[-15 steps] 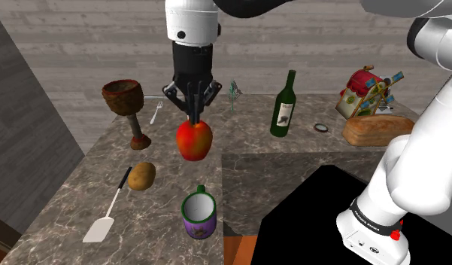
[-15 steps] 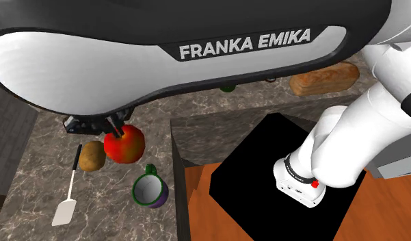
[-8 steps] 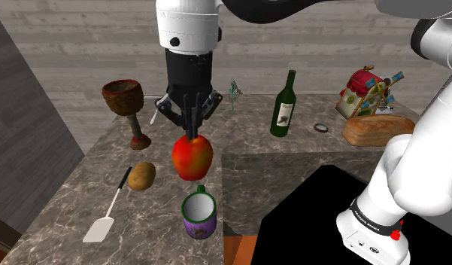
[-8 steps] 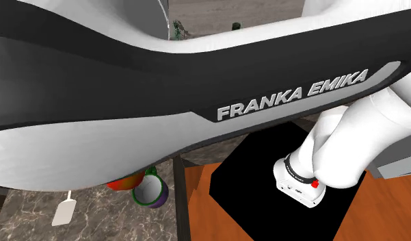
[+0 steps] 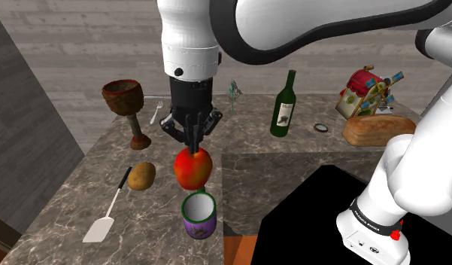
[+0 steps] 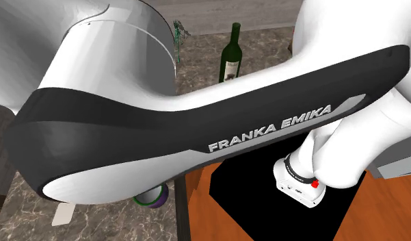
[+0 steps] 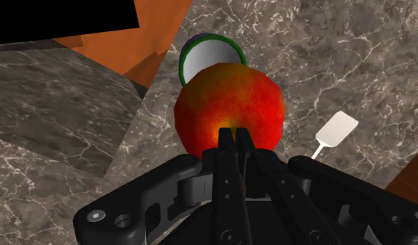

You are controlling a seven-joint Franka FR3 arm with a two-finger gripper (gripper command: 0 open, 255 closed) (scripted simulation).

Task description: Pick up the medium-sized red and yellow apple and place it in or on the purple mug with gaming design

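Note:
A red and yellow apple (image 5: 192,167) hangs in the air just above the purple mug (image 5: 198,215), which has a green rim and white inside and stands near the counter's front edge. My gripper (image 5: 192,143) is shut on the apple's top and holds it from above. In the wrist view the fingers (image 7: 233,149) meet on the apple (image 7: 228,108), with the mug (image 7: 209,54) showing past it. In the second exterior view the arm hides nearly everything; a sliver of the mug (image 6: 153,199) shows under it.
On the marble counter (image 5: 81,188) lie a potato (image 5: 142,175) and a white spatula (image 5: 105,217) to the shoulder view's left of the mug. A brown goblet (image 5: 125,105), a fork (image 5: 156,112), a green wine bottle (image 5: 283,106), a bread loaf (image 5: 377,129) and a toy house (image 5: 365,92) stand farther back.
The gripper has carried the apple forward and down, from over the counter's middle to just above the mug. In the second exterior view the arm has swung across and now hides the apple.

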